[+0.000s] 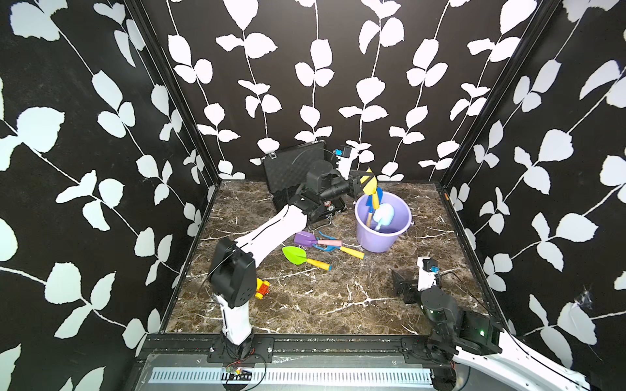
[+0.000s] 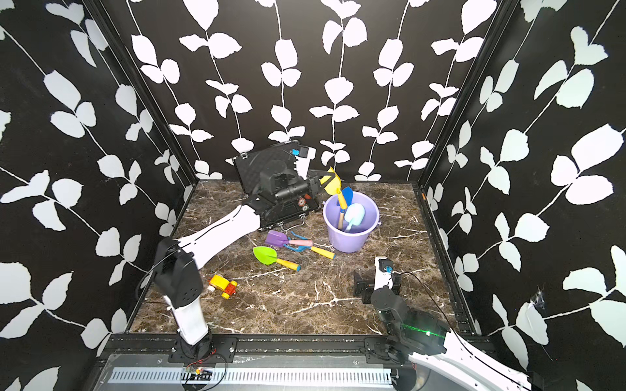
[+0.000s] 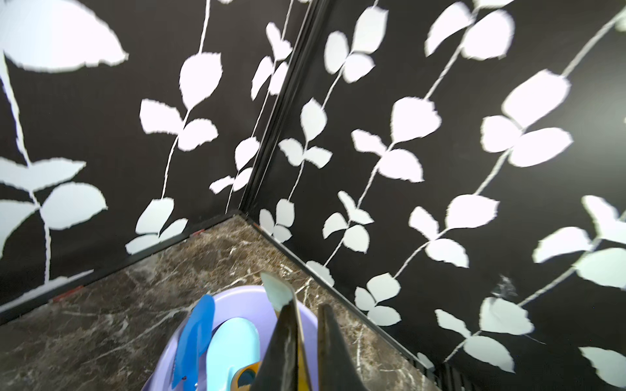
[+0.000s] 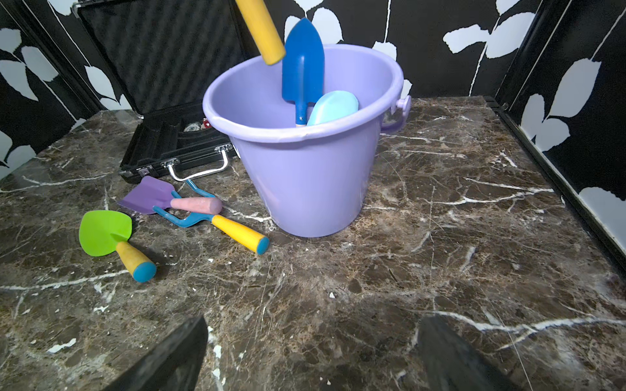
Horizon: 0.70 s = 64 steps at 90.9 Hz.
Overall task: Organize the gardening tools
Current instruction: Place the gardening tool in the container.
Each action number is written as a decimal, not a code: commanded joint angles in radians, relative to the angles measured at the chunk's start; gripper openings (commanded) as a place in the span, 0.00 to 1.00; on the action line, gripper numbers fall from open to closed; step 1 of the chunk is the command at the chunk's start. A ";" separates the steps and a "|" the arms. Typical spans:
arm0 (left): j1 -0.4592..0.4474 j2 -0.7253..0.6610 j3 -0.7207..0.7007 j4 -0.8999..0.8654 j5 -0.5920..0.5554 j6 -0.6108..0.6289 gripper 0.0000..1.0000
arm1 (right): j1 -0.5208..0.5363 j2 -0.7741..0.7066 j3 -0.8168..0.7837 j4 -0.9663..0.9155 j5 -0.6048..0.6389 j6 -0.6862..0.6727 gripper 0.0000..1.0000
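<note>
My left gripper (image 1: 359,182) (image 3: 305,315) is shut on the head of a yellow spade (image 1: 369,181) (image 2: 331,181) above the purple bucket (image 1: 382,237) (image 4: 311,176). The spade's yellow handle (image 4: 261,30) points down at the bucket's mouth. A blue spade (image 4: 303,64) (image 3: 194,338) and a pale-blue scoop (image 4: 333,106) (image 3: 233,345) stand inside the bucket. Left of the bucket on the table lie a purple spade (image 1: 302,239) (image 4: 145,198), a blue claw rake (image 1: 327,248) (image 4: 189,220) and a green spade (image 1: 294,254) (image 4: 103,232). My right gripper (image 1: 401,286) (image 4: 311,338) is open and empty near the front right.
An open black case (image 1: 291,166) (image 4: 162,50) stands at the back under my left arm. A yellow-and-red toy car (image 2: 223,285) sits at the front left. Patterned walls close in the marble table (image 1: 338,304) on three sides.
</note>
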 commanded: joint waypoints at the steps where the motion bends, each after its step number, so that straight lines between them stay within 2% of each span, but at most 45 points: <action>1: -0.002 0.044 0.084 0.001 0.033 0.002 0.00 | -0.003 0.014 -0.004 -0.008 0.028 0.008 0.99; 7: -0.030 0.085 0.112 -0.008 0.038 0.007 0.00 | -0.003 0.026 -0.001 -0.008 0.028 0.007 0.99; 31: -0.044 0.207 0.215 -0.096 0.043 0.045 0.00 | -0.003 0.060 0.008 0.003 0.026 0.004 0.99; 64: -0.092 0.283 0.314 -0.305 -0.084 0.197 0.00 | -0.002 0.085 -0.002 0.024 0.019 0.016 0.99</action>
